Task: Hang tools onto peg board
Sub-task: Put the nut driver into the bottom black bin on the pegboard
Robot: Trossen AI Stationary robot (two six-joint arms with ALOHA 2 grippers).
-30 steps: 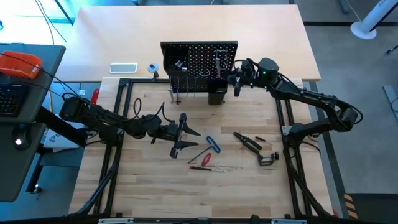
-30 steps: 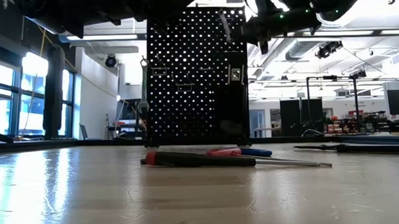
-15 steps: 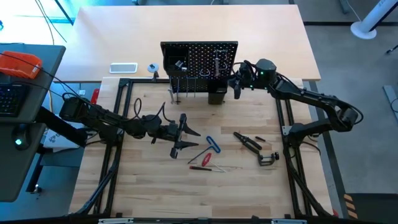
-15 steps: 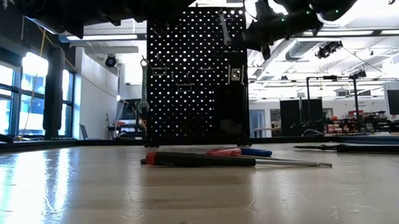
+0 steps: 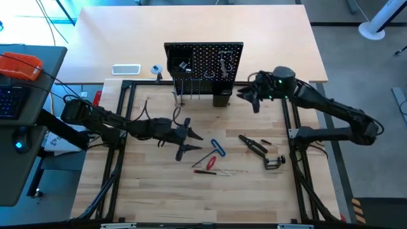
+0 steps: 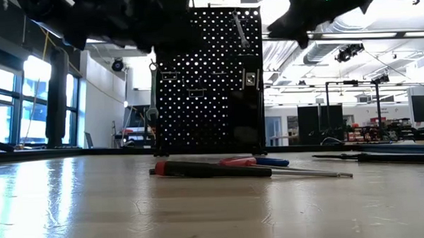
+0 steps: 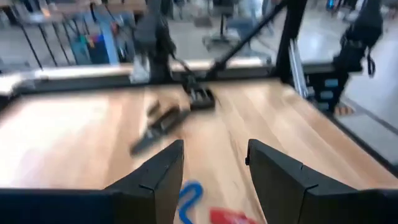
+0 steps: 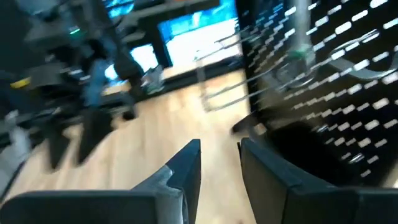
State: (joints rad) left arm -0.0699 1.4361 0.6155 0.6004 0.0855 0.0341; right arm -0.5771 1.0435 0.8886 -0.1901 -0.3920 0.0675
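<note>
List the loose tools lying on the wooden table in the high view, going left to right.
Red-handled screwdriver → blue-handled T hex key → black pliers → black C-clamp.

The table [image 5: 159, 191] is of light wood. The peg board [image 5: 203, 67] stands upright at its far edge. In front of the board, well apart from it, lie the blue hex key [image 5: 218, 147], the red screwdriver [image 5: 210, 163], the pliers [image 5: 253, 145] and the clamp [image 5: 274, 162].
</note>
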